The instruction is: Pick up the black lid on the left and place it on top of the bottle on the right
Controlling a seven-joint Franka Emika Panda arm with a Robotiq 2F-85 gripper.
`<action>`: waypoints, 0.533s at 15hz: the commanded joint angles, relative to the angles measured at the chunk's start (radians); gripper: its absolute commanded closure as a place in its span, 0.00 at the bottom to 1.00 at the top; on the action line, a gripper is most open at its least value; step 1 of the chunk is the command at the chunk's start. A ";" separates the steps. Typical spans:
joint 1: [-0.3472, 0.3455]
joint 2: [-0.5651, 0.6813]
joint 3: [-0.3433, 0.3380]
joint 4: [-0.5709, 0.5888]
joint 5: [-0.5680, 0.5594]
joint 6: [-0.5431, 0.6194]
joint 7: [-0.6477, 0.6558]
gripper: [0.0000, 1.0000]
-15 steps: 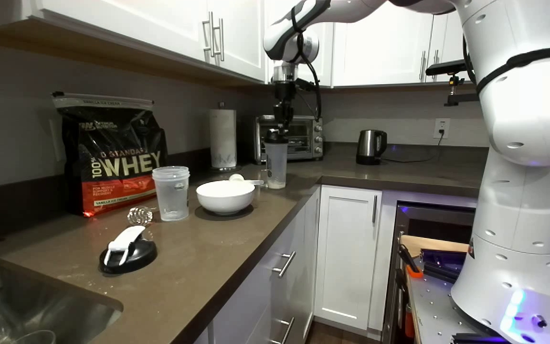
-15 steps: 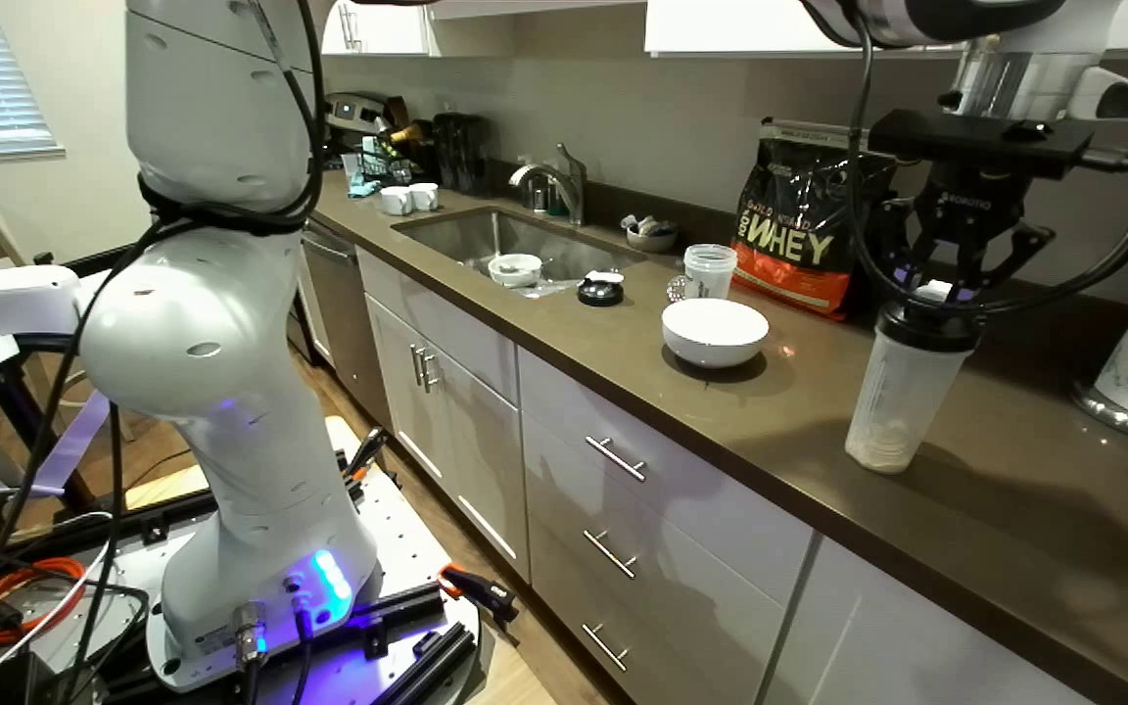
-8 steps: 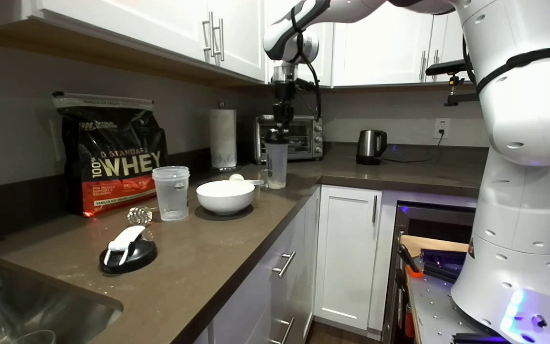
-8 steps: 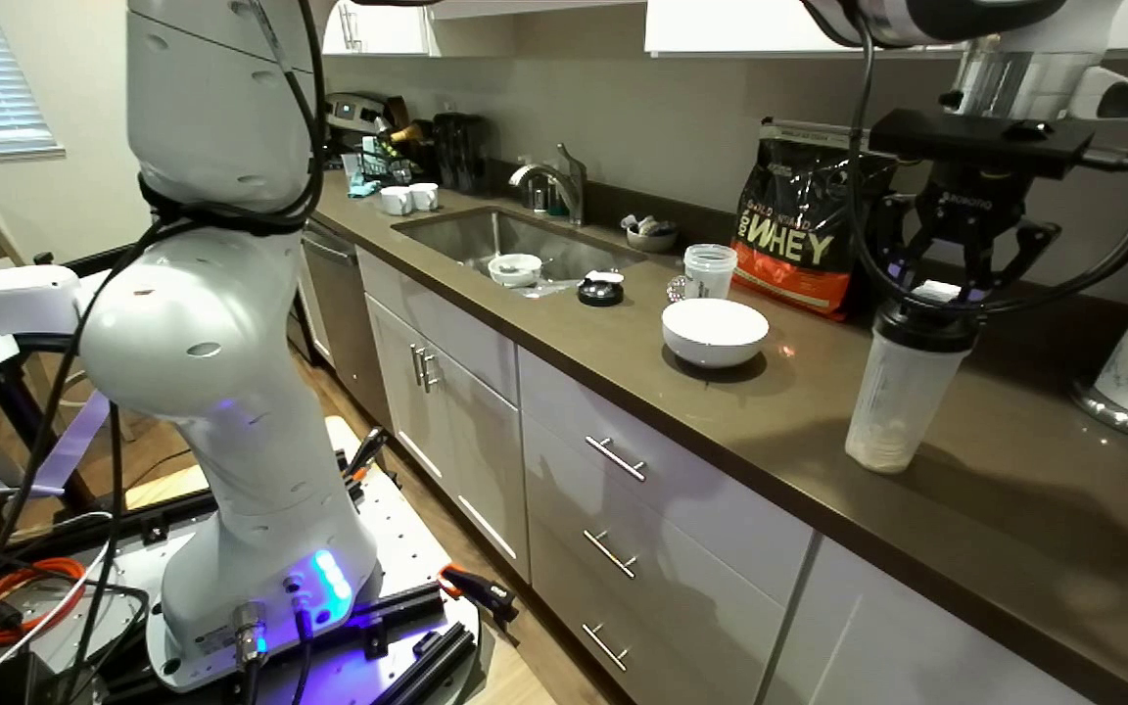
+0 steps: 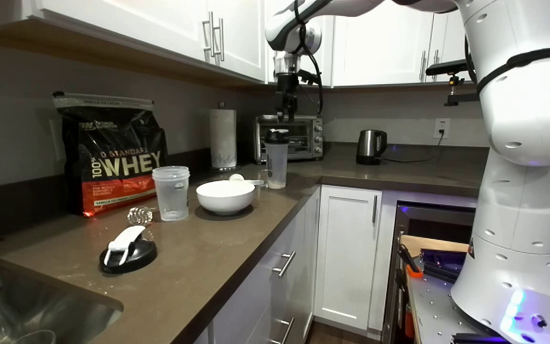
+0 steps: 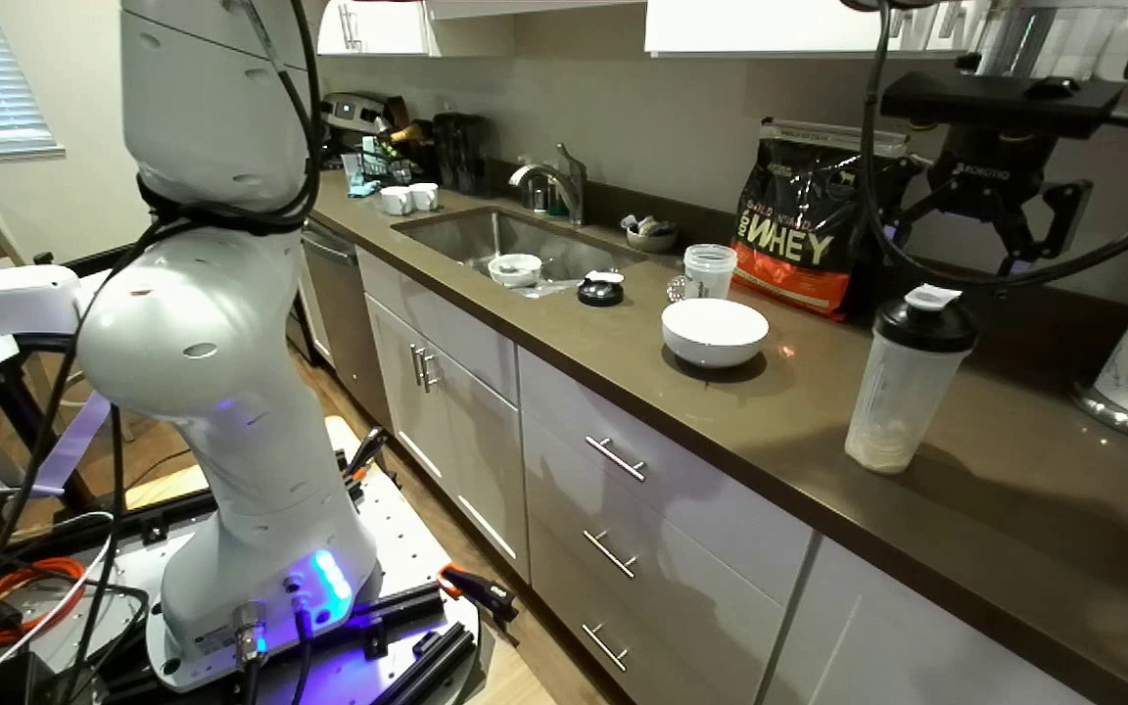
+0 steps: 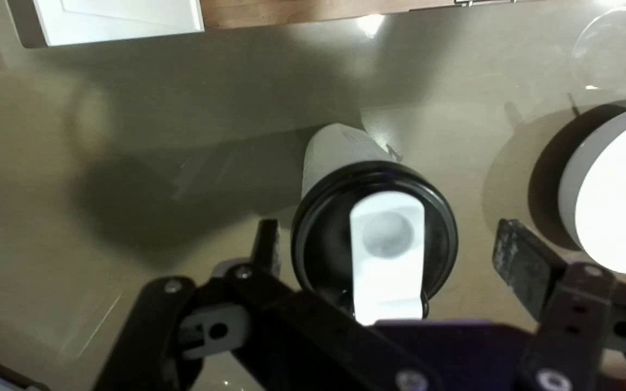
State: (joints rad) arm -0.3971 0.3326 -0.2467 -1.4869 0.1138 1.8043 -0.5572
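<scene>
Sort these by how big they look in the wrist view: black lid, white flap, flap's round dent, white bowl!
Biggest: black lid or white bowl; unsure, as the bowl is cut off
Next: white flap
Smallest: round dent

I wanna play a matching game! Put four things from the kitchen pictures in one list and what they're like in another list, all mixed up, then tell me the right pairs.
Things:
1. the pincer
2. the tall bottle
3. the plastic cup
4. the whey bag

What it's like:
A. wearing a black lid
B. black and red
C. open, hanging above the tall bottle
D. see-through, no lid on

Right pairs: 1-C, 2-A, 3-D, 4-B.
</scene>
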 commanded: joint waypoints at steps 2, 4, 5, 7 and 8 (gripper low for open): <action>-0.024 -0.037 0.009 0.036 -0.005 -0.129 -0.022 0.00; -0.026 -0.050 0.007 0.044 -0.004 -0.176 -0.034 0.00; -0.026 -0.055 0.005 0.047 -0.005 -0.198 -0.038 0.00; -0.024 -0.061 0.003 0.051 -0.006 -0.232 -0.043 0.00; -0.023 -0.065 0.002 0.051 -0.008 -0.244 -0.045 0.00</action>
State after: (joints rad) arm -0.4077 0.2809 -0.2509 -1.4472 0.1137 1.6142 -0.5703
